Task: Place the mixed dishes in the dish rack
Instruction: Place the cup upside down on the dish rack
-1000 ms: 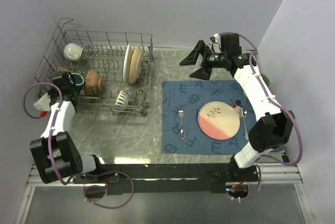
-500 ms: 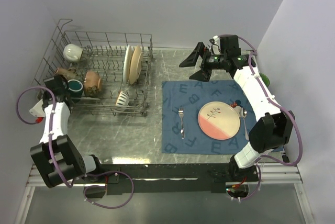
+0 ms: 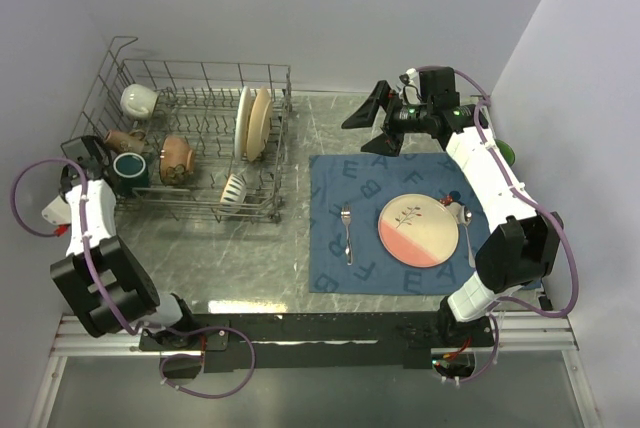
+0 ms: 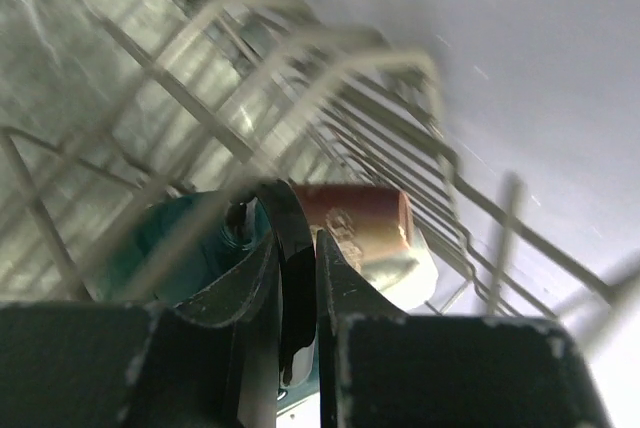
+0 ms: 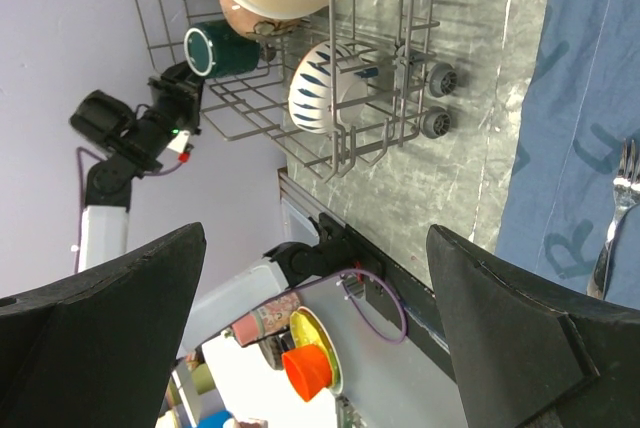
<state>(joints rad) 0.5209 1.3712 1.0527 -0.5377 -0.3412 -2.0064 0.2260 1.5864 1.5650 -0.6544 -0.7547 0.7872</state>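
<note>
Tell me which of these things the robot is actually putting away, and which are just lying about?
Part of the job:
dish rack
still to load: pink-and-cream plate, fork, probably the spoon
being racked now: teal mug
already racked: white mug, two upright plates, striped bowl

Just lying about:
blue lettered placemat
green thing by the right wall, mostly hidden
</note>
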